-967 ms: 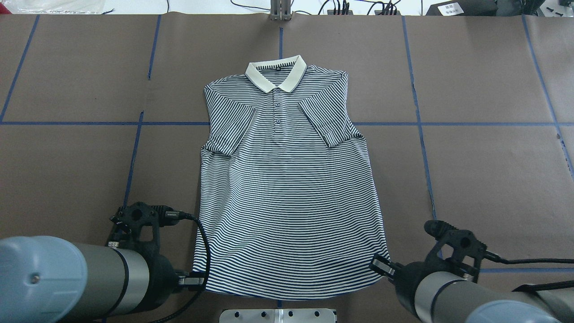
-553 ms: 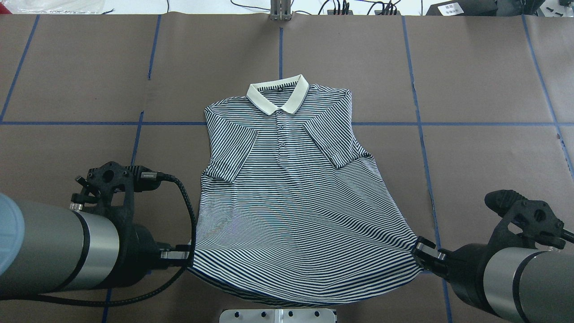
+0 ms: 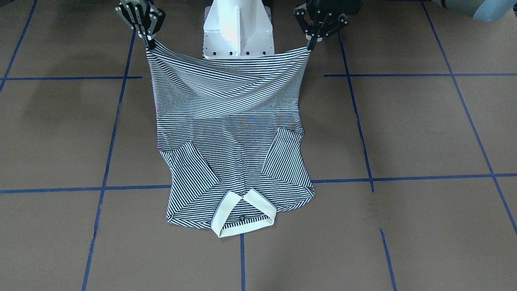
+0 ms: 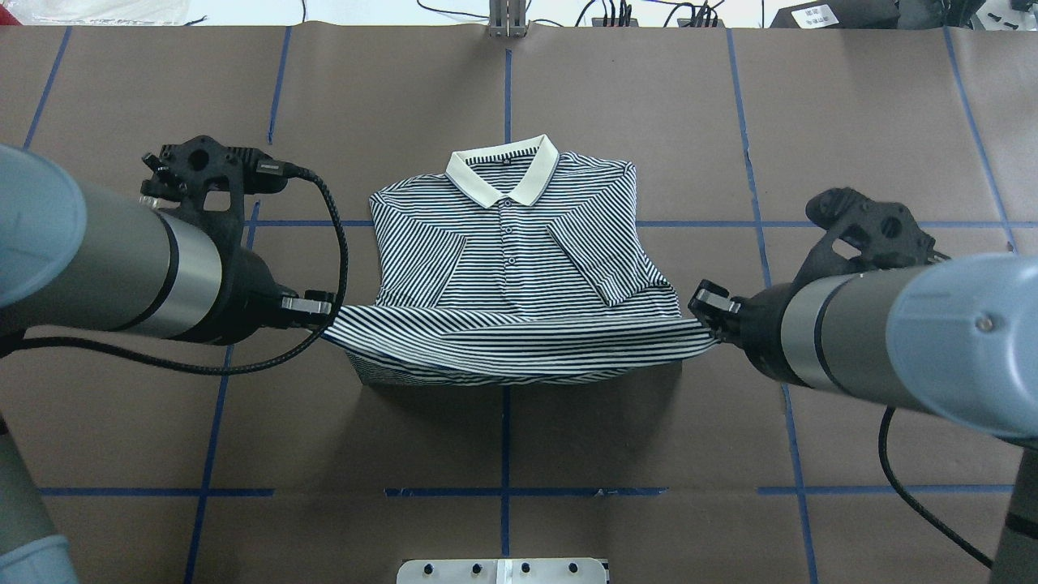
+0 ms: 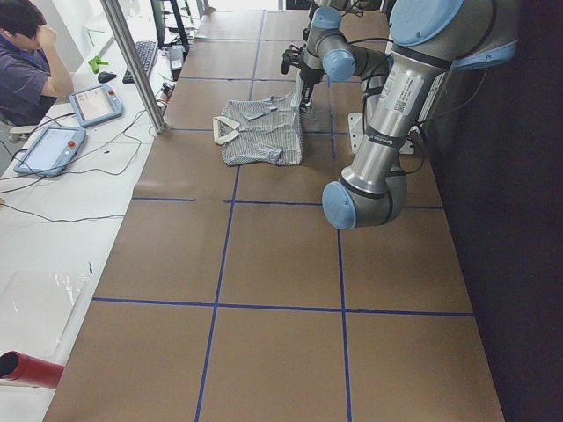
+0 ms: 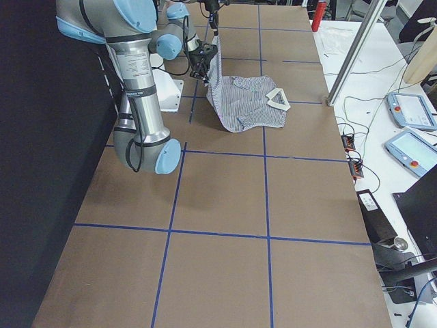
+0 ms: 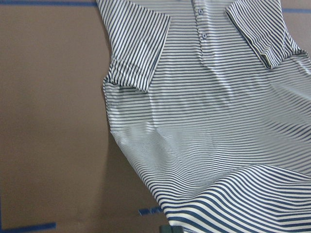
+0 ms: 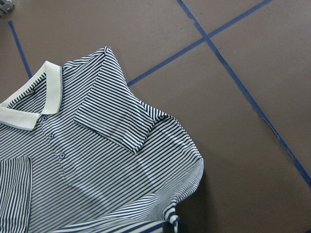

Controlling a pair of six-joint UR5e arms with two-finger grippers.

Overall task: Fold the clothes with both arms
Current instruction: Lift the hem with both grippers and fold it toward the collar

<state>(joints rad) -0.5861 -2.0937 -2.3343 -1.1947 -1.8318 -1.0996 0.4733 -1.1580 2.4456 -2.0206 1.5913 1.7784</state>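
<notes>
- We see our left end effector (image 4: 323, 311) pinched tight on one bottom corner of the striped shirt (image 4: 503, 268), held above the desk (image 4: 649, 438).
- Our right end effector (image 4: 710, 311) is clamped the same way on the other bottom corner.
- The hem (image 4: 519, 323) stretches between the two end effectors, off the desk, sagging a little in the middle.
- Beyond the end effectors, away from our base, the chest and cream collar (image 4: 503, 166) lie flat on the desk.
- Both sleeves (image 4: 418, 259) lie folded inward over the chest, between the end effectors and the collar.
</notes>
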